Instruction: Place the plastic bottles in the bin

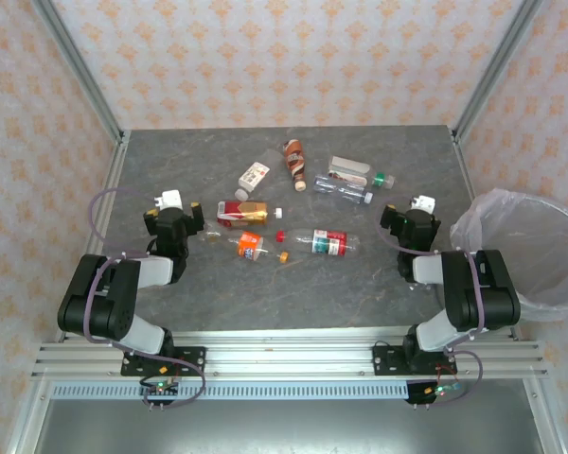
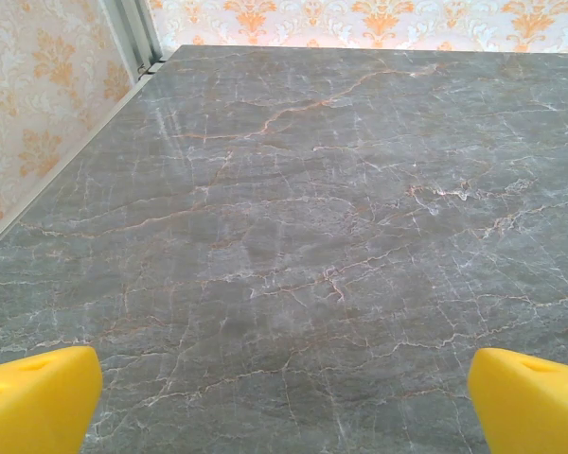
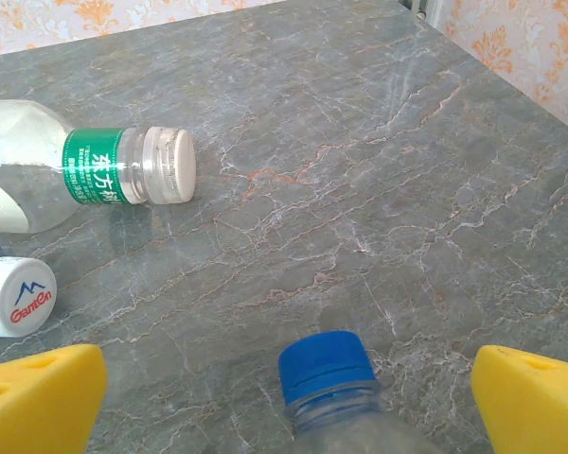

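Note:
Several plastic bottles lie on their sides mid-table: a white-labelled one (image 1: 254,177), a brown one (image 1: 293,161), a red-and-gold one (image 1: 241,213), an orange-labelled one (image 1: 251,245) and a red-capped one (image 1: 327,242). The bin (image 1: 525,251), lined with a whitish bag, stands at the right edge. My right gripper (image 1: 417,216) (image 3: 289,407) is open, and a blue-capped clear bottle (image 3: 327,378) lies between its yellow fingers (image 3: 530,397) without touching them. A green-banded bottle (image 3: 104,165) and a white "Ganten" cap (image 3: 14,295) lie to its left. My left gripper (image 1: 173,212) (image 2: 284,407) is open over bare table.
The grey marble table (image 1: 360,293) is walled by patterned panels with metal posts at the back corners (image 1: 123,132). Two more clear bottles (image 1: 350,172) lie at the back right of the cluster. The bin stands just beyond the right arm.

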### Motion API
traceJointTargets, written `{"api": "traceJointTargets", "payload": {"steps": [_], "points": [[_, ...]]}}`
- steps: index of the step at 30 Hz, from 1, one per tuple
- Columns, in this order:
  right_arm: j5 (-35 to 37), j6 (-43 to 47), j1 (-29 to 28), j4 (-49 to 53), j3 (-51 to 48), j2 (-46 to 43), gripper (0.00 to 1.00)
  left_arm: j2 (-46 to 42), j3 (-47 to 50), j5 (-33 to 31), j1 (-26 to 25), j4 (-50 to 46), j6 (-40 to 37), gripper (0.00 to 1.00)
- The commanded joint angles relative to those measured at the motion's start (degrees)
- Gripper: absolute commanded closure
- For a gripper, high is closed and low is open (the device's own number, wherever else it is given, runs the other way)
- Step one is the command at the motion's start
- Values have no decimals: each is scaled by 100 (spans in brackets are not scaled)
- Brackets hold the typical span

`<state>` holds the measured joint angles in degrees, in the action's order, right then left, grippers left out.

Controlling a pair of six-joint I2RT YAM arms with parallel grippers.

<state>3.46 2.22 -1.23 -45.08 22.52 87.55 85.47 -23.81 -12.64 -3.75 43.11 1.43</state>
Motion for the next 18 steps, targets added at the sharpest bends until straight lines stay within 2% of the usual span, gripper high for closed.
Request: {"api": "traceJointTargets", "payload": {"steps": [1, 18], "points": [[128, -63, -24, -160, 34, -29, 1, -5, -18, -31, -21, 6, -57, 0], [128, -61, -22, -159, 43, -27, 1, -9, -29, 7, 5, -6, -49, 0]]}}
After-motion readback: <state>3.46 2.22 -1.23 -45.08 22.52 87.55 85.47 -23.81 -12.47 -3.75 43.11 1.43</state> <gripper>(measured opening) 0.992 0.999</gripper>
